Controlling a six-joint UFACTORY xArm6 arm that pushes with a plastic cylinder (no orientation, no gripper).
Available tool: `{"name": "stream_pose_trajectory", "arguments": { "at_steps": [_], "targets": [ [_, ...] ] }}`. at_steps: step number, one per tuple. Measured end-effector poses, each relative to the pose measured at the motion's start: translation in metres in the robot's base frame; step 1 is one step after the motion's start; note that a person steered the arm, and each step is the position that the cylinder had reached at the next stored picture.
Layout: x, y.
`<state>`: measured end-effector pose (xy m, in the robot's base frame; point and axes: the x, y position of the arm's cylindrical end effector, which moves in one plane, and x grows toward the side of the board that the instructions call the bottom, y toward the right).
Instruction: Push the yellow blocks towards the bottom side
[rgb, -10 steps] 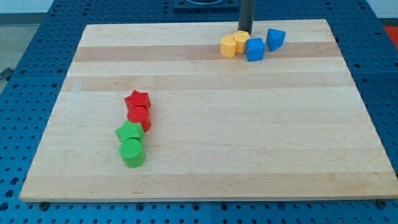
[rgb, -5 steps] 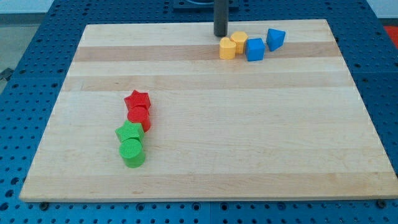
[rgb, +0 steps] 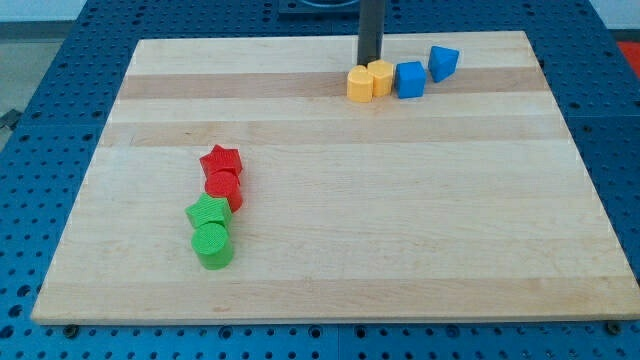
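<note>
The surface (rgb: 330, 200) is pale wood with lighter and darker bands of grain, lying on a blue perforated base (rgb: 40, 120). 2 yellow blocks (rgb: 359, 84) (rgb: 380, 77) are orange-yellow. The blue cube (rgb: 410, 79) and the blue triangular block (rgb: 443, 62) are bright blue. The red star block (rgb: 221, 160) and red block (rgb: 223, 187) are scarlet. The green star block (rgb: 208, 213) and green cylinder (rgb: 213, 245) are vivid green. My tip (rgb: 369, 62) is dark grey.

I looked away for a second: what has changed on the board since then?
My tip swung left, then back, now just above the two yellow blocks, which have slid slightly down-left. The blue blocks, red blocks and green blocks stayed put.
</note>
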<state>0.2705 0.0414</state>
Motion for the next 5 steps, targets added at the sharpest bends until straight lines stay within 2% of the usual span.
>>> {"name": "stream_pose_trajectory", "arguments": {
  "at_steps": [2, 5],
  "targets": [
    [0.007, -0.008],
    [0.005, 0.025]
  ]
}}
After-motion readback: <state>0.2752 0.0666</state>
